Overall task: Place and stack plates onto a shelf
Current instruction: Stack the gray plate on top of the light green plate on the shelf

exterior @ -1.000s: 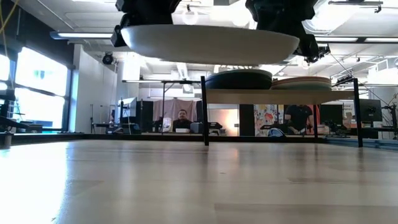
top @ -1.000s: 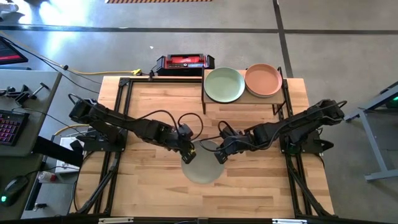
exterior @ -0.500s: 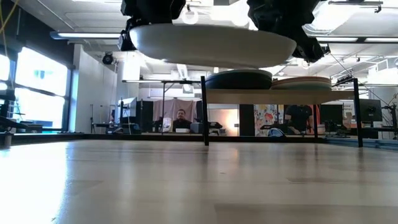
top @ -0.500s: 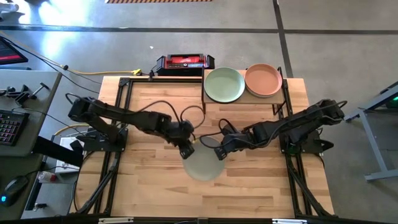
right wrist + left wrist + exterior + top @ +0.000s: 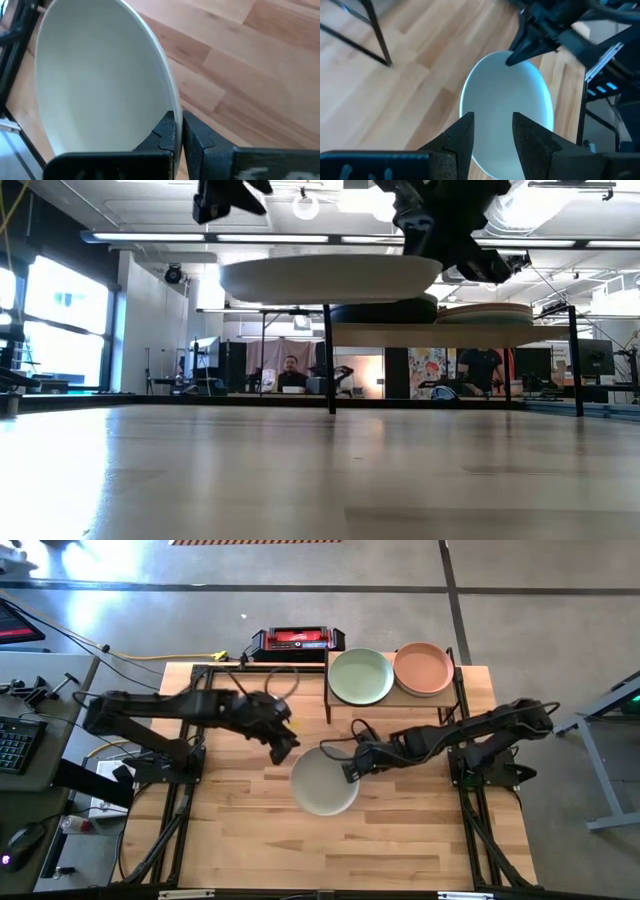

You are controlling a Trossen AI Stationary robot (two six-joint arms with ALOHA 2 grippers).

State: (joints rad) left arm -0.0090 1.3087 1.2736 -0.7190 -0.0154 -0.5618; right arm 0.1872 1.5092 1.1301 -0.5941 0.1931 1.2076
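The off-white plate [image 5: 324,781] sits just below the middle of the high view, held level above the wooden table [image 5: 250,840]; the low view shows it hanging clear of the tabletop, in the upper middle of that frame. The right gripper [image 5: 350,769] pinches its rim on the side toward the right of the high view, and the right wrist view shows the two dark fingers [image 5: 167,131] clamped narrowly on the plate's edge. The left gripper [image 5: 287,748] is up and to the left of the plate, apart from it, its fingers [image 5: 465,132] spread with nothing between them; in the left wrist view the plate shows beyond that gap.

The shelf [image 5: 410,695] stands at the upper right of the high view, at the table's far edge, carrying a light green plate [image 5: 360,676] on its left half and a salmon plate [image 5: 424,668] on its right; they lie side by side, possibly just touching, though the high view is too coarse to say. A red-and-black box [image 5: 297,639] lies left of the shelf, at the upper middle.

The table is pale butcher-block wood on a black frame, standing on grey concrete floor. In the low view, a workshop stretches behind it, with large windows at the left, ceiling lights, and a seated person [image 5: 291,372] in the distance.
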